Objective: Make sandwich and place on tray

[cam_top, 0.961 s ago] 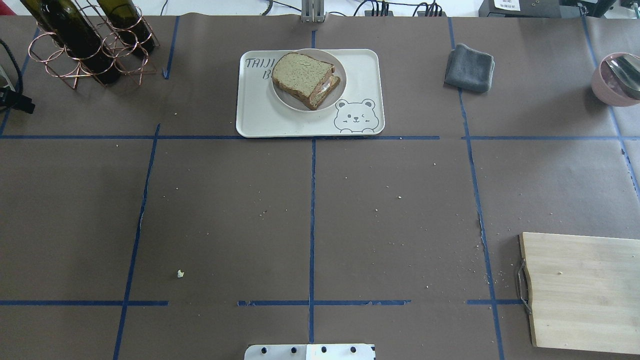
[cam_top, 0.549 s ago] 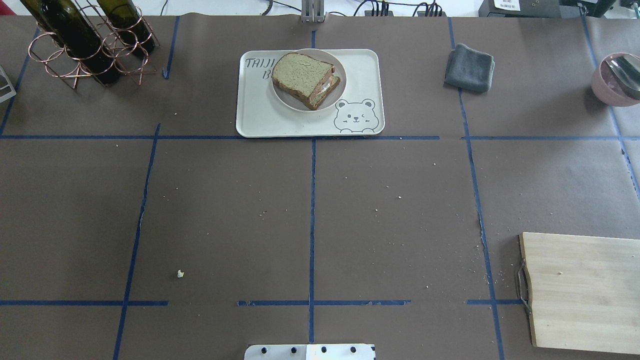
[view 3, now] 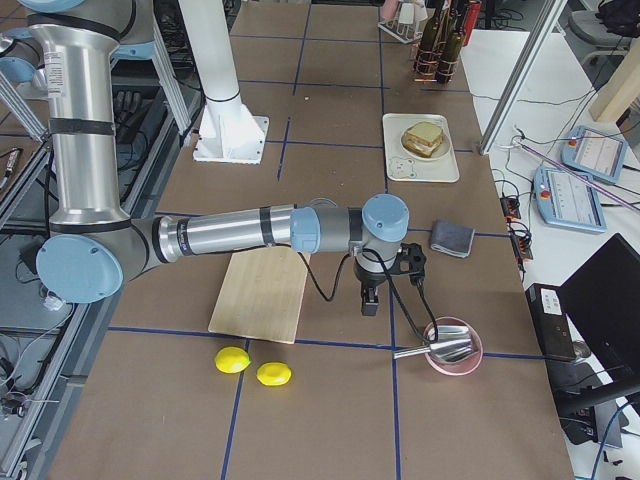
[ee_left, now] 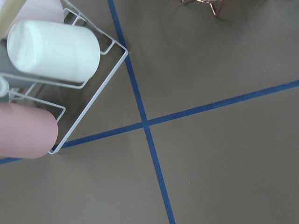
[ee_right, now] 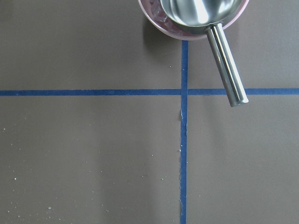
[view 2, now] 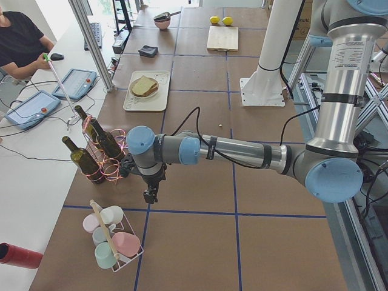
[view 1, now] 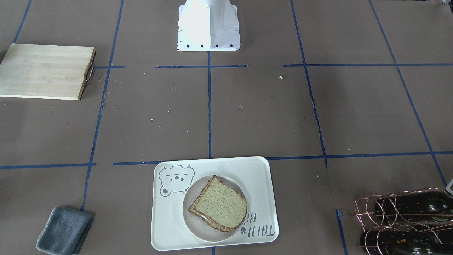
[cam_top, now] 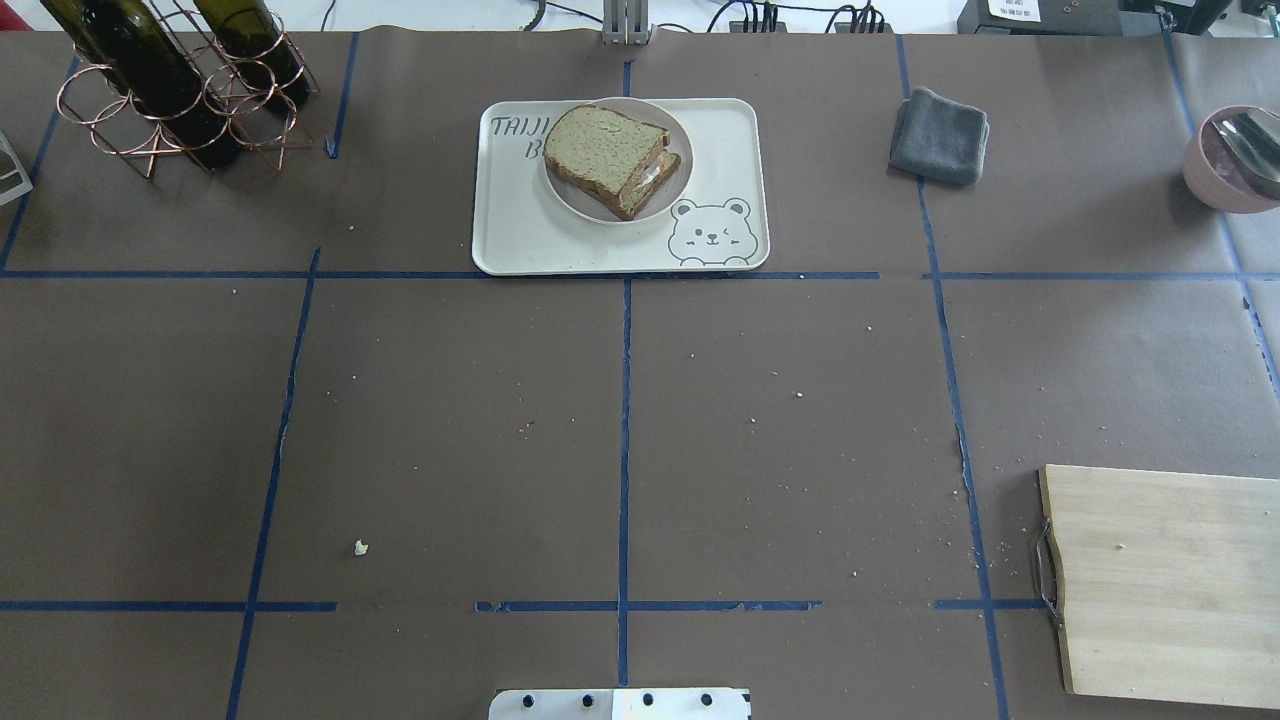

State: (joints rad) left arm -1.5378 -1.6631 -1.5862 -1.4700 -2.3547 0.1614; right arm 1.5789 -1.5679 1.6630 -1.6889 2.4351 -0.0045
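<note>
The sandwich (cam_top: 612,158), two greenish-tan slices with a white edge of egg between them, lies on a small round plate (cam_top: 570,195) on the cream tray (cam_top: 520,235) with the bear drawing, at the far middle of the table. It also shows in the front view (view 1: 219,203). Neither gripper is near it. My left gripper (view 2: 148,195) hangs over bare table beside the wine rack, far to the left. My right gripper (view 3: 369,303) hangs far to the right, near the pink bowl. I cannot tell whether either is open or shut.
A copper rack with wine bottles (cam_top: 170,90) stands far left. A grey cloth (cam_top: 938,135) and a pink bowl with a metal scoop (cam_top: 1230,160) are far right. A wooden cutting board (cam_top: 1160,585) lies near right. A wire cup rack (ee_left: 51,51) is by the left gripper.
The left gripper, which showed at the overhead view's left edge a second ago, has moved out of that view to the left. The sandwich and tray have not moved.
</note>
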